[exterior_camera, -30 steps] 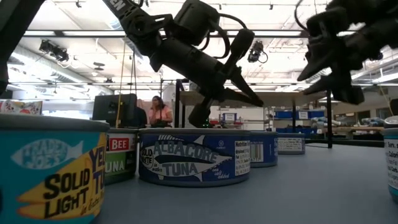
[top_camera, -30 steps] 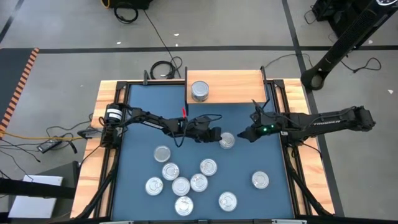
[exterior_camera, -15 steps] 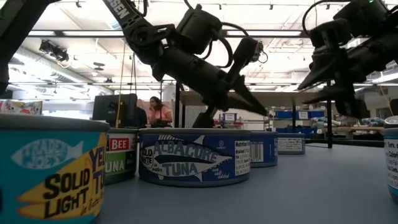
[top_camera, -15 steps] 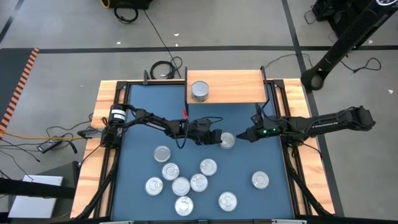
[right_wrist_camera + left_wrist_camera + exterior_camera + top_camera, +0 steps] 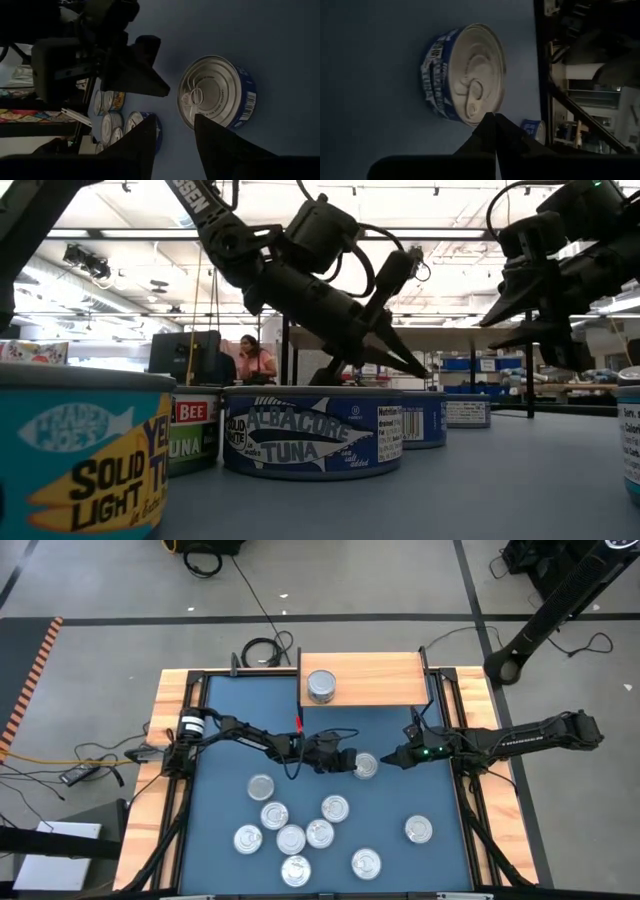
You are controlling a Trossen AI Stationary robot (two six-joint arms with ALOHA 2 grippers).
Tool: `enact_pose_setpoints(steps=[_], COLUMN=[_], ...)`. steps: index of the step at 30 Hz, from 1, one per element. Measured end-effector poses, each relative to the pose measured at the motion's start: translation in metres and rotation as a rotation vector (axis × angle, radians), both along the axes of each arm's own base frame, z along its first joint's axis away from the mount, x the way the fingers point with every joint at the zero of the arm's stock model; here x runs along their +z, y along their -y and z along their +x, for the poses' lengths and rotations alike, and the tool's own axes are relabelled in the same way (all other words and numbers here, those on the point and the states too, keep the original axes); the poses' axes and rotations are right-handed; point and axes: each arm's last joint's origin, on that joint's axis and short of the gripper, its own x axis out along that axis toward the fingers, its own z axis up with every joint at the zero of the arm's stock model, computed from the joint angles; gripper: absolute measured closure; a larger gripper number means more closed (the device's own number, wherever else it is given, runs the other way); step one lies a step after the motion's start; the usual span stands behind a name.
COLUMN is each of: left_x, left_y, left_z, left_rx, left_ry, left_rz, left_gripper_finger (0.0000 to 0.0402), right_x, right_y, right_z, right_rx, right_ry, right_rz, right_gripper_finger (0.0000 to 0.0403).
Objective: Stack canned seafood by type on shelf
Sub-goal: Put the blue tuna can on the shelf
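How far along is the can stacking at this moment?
Done: one can stands on the shelf. In hand: nothing is gripped; the left gripper, fingers shut, and the right gripper, fingers open, flank a blue-labelled can on the table. Left: that can plus nine more tins on the blue table, unsorted.

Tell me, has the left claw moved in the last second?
Yes. In the low view the left gripper has lowered toward the tuna can lying mid-table, which stayed put; its closed fingertips now nearly touch the can's rim. The right gripper waits opposite.
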Motion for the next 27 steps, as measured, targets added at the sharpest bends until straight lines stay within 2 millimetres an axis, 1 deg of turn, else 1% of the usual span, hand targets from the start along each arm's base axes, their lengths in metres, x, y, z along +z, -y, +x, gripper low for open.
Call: enact_pose_setpoints(steps=[10,17,24,27], left_x=[-0.014,-0.015,-0.021,-0.021], left_y=[0.000,-0.001,0.000,-0.001], left_z=[0.001,0.001,-0.004,-0.004], left_rx=[0.021,0.034,0.048,0.054], left_ry=[-0.034,-0.046,-0.140,-0.140], left_rz=[-0.005,-0.004,-0.021,-0.023], left_gripper_finger=[0.0401,0.0401,0.0401,0.0401], right_x=[0.000,0.000,-0.003,-0.004], right_y=[0.000,0.000,0.000,0.000], right_z=[0.000,0.000,-0.002,-0.002], right_rx=[0.004,0.004,-0.009,-0.003], right_ry=[-0.003,-0.003,-0.038,-0.042], right_rz=[0.000,0.002,0.024,0.013], right_gripper_finger=[0.0261,0.0261,0.0261,0.0261])
